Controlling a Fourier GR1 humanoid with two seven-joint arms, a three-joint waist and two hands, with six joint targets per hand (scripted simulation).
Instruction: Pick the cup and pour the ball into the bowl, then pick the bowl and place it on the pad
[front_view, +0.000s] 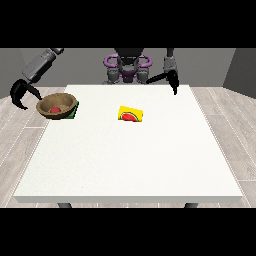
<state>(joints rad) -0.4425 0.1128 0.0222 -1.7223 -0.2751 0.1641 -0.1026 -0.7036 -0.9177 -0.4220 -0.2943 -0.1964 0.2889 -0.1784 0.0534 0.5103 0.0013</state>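
— One thing lies nearest us: the cup (131, 114), yellow with a melon print, tipped on its side mid-table, its long axis running across the view. Which end is the mouth I can't tell.

— And the ball?

— Red, already sitting in the bowl (57, 106), further back at the table's left edge. The bowl rests on the green pad (73, 113), only a corner of which shows.

— Which hand is nearer it?

— The hand at the view's left (22, 93), just beside the bowl's outer rim, fingers curved but spread, holding nothing. The bowl lies toward table centre from it.

— The other?

— The hand at the view's right (171, 80) hangs at the far edge, well apart, fingers drooping, empty.
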